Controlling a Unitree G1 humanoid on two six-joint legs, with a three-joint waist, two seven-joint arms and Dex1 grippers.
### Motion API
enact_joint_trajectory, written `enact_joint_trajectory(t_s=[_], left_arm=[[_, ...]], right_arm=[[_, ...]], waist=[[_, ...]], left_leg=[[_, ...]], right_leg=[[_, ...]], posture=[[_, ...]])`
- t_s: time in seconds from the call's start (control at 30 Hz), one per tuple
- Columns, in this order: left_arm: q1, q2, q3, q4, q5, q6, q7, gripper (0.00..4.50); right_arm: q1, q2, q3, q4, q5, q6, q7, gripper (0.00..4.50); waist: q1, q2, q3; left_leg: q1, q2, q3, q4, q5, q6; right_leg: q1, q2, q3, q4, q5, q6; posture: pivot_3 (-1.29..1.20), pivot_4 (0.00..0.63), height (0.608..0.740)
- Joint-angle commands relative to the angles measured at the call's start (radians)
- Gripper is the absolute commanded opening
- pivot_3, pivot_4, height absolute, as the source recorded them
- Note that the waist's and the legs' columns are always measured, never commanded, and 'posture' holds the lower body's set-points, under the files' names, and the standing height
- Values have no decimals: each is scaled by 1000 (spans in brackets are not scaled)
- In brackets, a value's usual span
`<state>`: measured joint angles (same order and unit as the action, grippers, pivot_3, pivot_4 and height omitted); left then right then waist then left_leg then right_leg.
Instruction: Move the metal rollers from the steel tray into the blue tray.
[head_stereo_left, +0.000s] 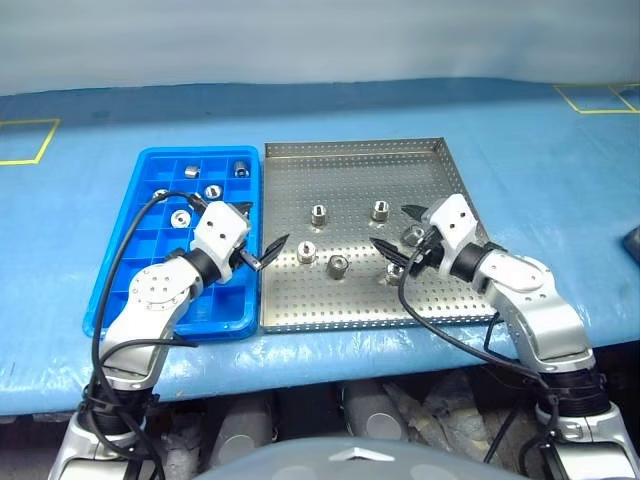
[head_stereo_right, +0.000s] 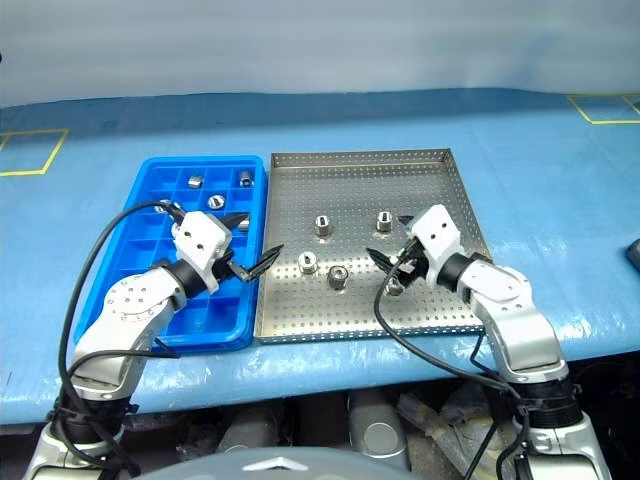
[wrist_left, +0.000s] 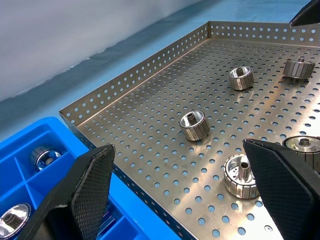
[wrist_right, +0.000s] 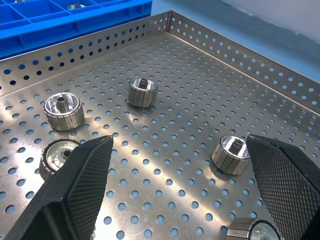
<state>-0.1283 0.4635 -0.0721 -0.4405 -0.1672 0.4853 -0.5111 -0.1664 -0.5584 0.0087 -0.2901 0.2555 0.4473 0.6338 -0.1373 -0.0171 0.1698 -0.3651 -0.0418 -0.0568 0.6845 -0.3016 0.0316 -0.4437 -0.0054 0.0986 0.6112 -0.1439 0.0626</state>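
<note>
the steel tray (head_stereo_left: 350, 160) sits on a worktop (head_stereo_left: 560, 190) w/ a blue cover, and the blue tray (head_stereo_left: 150, 165) lies just beside it on the left, long edges nearly touching.

metal rollers (head_stereo_left: 318, 212) are split btwn both trays. approx six are on the steel tray's perforated floor: two toward the middle-far part, two nearer the middle, and a couple more on the right, partly hidden by the right claw. the blue tray holds approx five rollers, all in its far compartments; the near compartments look bare.

left claw (head_stereo_left: 255, 236) hovers over the right edge of the blue tray, fingers spread wide, holding nothing; its tips point right toward the steel tray. in the left wrist view the fingers (wrist_left: 90, 190) frame the steel tray's left edge, w/ one roller near the right-hand finger.

right claw (head_stereo_left: 400, 232) hovers over the right part of the steel tray, jaws wide apart, nothing btwn them, pointing left. rollers lie just beside its fingers; can't tell if any touches. in the right wrist view its fingers (wrist_right: 85, 185) stand either side of open perforated floor, w/ rollers near each finger.
</note>
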Motion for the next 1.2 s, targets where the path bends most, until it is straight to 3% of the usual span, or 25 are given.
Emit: enact_joint_trajectory(t_s=[0.03,1.2], left_arm=[[-11,-9,0,-22,-5,-23,-1,4500],[-15,-19,-31,-32,6,2,5,4500]], right_arm=[[-4,1,-30,-16,8,-16,-5,4454],[-2,7,-15,-20,-7,-32,0,4454]], waist=[[0,0,0],[1,0,0]], left_leg=[[0,0,0,0,0,0],[0,0,0,0,0,0]], right_leg=[[0,0,0,0,0,0],[0,0,0,0,0,0]], posture=[[-188,150,740],[-180,150,740]])
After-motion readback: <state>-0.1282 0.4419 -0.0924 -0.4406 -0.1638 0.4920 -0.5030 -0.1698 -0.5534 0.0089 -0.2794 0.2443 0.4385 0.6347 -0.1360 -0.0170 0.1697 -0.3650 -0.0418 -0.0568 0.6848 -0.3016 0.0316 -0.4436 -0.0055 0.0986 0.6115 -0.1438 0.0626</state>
